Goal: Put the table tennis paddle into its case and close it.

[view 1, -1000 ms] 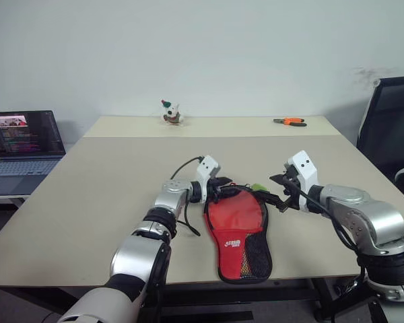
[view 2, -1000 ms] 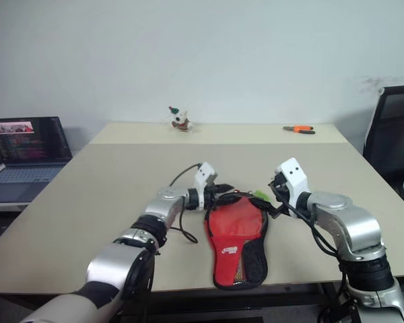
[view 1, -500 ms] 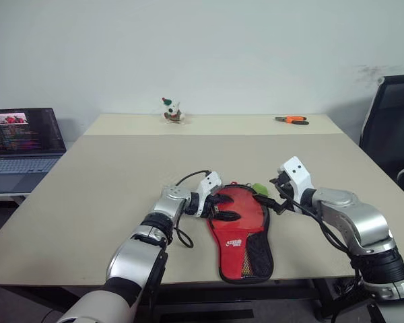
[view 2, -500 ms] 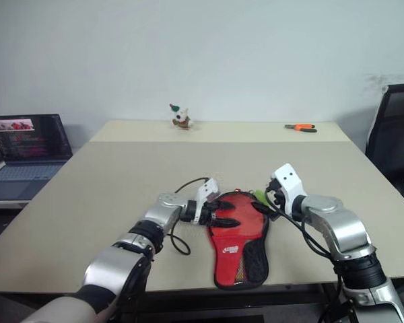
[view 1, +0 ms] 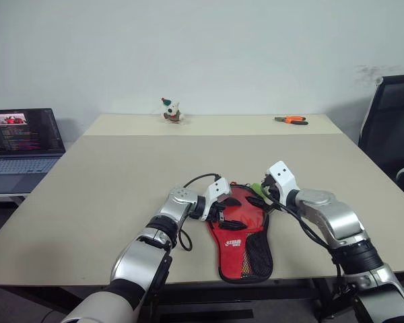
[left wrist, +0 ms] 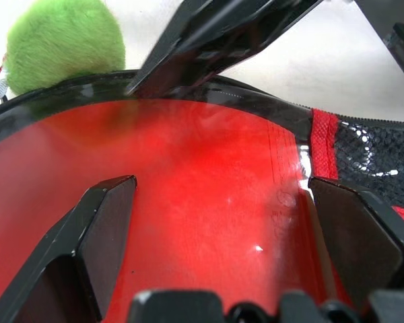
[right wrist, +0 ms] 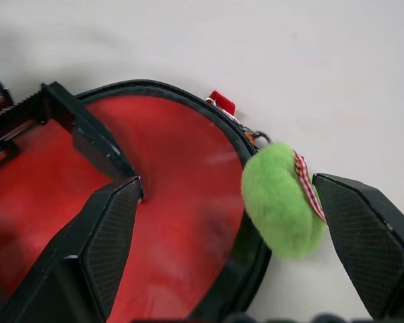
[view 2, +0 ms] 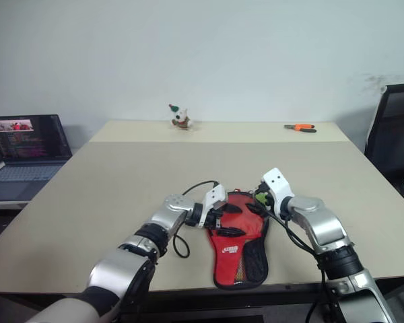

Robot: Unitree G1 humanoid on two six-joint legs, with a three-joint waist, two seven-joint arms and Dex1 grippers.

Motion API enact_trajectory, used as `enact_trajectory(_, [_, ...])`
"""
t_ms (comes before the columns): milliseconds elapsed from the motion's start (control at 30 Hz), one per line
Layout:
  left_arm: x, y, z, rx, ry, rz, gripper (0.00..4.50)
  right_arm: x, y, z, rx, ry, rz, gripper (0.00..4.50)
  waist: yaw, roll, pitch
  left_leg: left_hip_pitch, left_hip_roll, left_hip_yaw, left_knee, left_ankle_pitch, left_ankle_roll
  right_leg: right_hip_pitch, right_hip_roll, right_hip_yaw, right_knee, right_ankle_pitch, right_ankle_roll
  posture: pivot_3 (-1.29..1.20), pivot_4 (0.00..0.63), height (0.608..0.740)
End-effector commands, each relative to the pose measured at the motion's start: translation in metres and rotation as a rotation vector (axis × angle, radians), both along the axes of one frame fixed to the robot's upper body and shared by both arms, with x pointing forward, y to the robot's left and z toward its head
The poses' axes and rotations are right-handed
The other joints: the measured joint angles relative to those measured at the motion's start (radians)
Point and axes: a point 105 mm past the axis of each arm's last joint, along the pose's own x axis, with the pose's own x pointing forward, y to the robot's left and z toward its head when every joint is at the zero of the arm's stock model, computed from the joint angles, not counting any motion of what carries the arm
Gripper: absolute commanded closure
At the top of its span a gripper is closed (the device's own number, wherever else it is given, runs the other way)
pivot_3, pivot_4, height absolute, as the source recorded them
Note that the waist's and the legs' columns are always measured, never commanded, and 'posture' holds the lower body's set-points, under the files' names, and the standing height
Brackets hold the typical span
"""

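Observation:
The case [view 1: 239, 232] lies flat on the table [view 1: 121, 175], red panel up, with its mesh end toward the front edge. A fuzzy green tag [right wrist: 279, 198] hangs at its far rim. My left gripper [view 1: 230, 211] reaches in from the left and hovers open just above the round red part [left wrist: 209, 195]. My right gripper [view 1: 257, 196] stands open at the case's far right rim, with the green tag [view 1: 257, 188] between its fingers. The right gripper's finger [left wrist: 215, 33] shows ahead of the left one. The table tennis paddle is hidden.
An open laptop [view 1: 20, 145] sits on a side desk at the left. A small toy figure [view 1: 171, 112] and orange pliers [view 1: 291, 120] lie at the table's far edge. A black chair [view 1: 390, 128] stands at the right. The case's mesh end reaches close to the table's front edge.
My left gripper has opened and sunk over the case's round part, turning rightward. My right gripper has come down and to the left, up to the green tag. The case has settled flat.

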Motion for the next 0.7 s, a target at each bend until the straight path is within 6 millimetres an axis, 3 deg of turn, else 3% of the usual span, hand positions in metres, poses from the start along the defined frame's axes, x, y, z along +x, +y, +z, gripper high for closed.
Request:
enact_trajectory(33, [0.002,0.007,-0.006,0.028,0.015,0.030,0.04,0.015,0.001,0.007,-0.024,-0.063,-0.020,0.00,0.000,0.000,0.000,0.000,0.000,0.000,0.000,0.000,0.000,0.000,0.000,0.000,0.000,0.000,0.000,0.00,0.150,0.740])
enact_trajectory(233, [0.003,0.007,-0.008,0.027,0.017,0.041,0.04,0.036,-0.016,0.003,-0.015,-0.091,-0.132,0.00,0.000,0.000,0.000,0.000,0.000,0.000,0.000,0.000,0.000,0.000,0.000,0.000,0.000,0.000,0.000,0.00,0.150,0.740])
enact_trajectory(667, [0.002,0.008,-0.018,0.058,0.029,0.059,0.00,0.037,-0.031,-0.001,0.087,-0.022,-0.184,4.36,0.000,0.001,-0.001,0.001,0.000,0.000,0.000,0.000,0.000,0.000,0.000,0.000,0.001,0.000,0.000,0.00,0.150,0.740])
enact_trajectory(700, [0.001,0.009,-0.020,0.071,0.032,0.056,0.00,0.037,-0.031,0.000,0.088,-0.022,-0.182,4.44,0.000,0.001,-0.001,0.001,0.000,0.000,0.000,0.000,0.000,0.000,0.000,0.000,0.001,0.000,0.000,0.00,0.150,0.740])
